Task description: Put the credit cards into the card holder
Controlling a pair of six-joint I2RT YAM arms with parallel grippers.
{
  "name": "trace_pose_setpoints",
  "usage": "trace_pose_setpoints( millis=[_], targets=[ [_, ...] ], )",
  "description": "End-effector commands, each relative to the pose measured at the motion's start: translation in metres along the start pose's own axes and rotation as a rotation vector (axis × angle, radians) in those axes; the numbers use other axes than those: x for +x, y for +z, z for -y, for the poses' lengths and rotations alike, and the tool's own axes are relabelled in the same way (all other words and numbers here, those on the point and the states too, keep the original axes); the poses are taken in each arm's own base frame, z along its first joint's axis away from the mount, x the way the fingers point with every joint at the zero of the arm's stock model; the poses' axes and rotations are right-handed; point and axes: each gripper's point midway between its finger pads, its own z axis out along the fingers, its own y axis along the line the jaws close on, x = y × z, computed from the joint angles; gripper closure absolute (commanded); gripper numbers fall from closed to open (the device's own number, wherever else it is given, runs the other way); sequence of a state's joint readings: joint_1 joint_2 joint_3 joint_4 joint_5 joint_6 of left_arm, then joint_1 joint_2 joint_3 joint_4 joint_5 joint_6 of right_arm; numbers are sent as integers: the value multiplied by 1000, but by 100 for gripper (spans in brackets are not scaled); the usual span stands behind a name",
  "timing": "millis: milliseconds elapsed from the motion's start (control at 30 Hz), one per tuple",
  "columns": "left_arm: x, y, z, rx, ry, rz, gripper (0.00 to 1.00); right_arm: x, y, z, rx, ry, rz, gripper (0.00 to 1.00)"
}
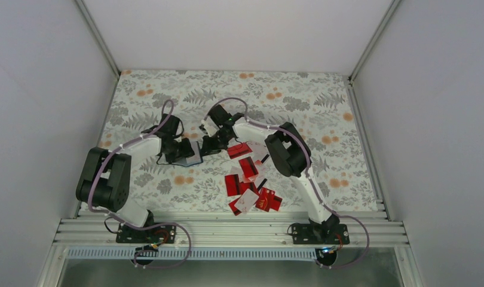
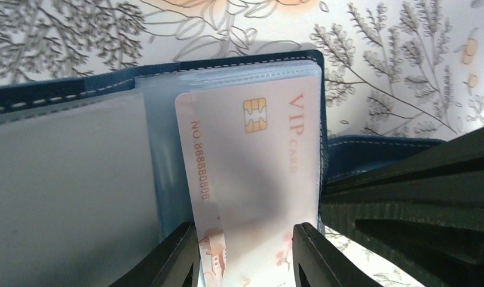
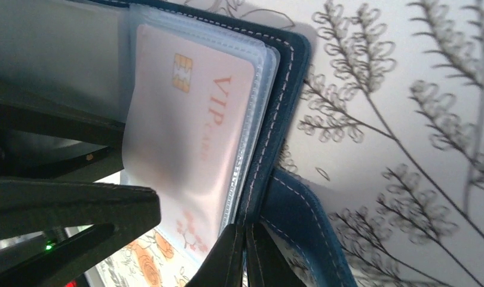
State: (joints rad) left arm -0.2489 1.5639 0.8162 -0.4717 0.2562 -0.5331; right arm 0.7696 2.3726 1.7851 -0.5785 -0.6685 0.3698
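Note:
The navy card holder [image 1: 192, 158] lies open on the floral table between my two grippers. In the left wrist view its clear sleeve holds a white VIP card [image 2: 257, 161] that is pushed partway in, below the navy rim [image 2: 60, 91]. My left gripper [image 2: 245, 258] has a finger on each long edge of this card. My right gripper [image 3: 245, 260] is shut on the holder's navy cover [image 3: 290, 66], with the white card [image 3: 192, 131] beside it. Several red and white credit cards [image 1: 248, 179] lie in a loose pile to the right of the holder.
My right gripper's dark body [image 2: 419, 191] sits close on the right in the left wrist view. The left gripper's fingers [image 3: 66, 209] fill the left side of the right wrist view. Both grippers [image 1: 186, 149] [image 1: 211, 145] almost touch. White walls surround the table.

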Motion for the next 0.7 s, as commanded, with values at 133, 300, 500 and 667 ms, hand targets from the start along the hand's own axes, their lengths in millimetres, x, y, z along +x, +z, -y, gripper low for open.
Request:
trace_pose_setpoints(
  millis=[133, 300, 500, 667],
  targets=[
    [8, -12, 43, 214, 39, -9, 60, 2, -21, 21, 136, -22, 28, 96],
    [5, -17, 40, 183, 55, -2, 55, 2, -26, 11, 103, -37, 13, 96],
    [6, -22, 31, 115, 56, -8, 44, -7, -40, -7, 73, -53, 41, 96],
    [4, -34, 27, 69, 85, -8, 28, -12, -48, -22, 18, -61, 52, 96]
  ],
)
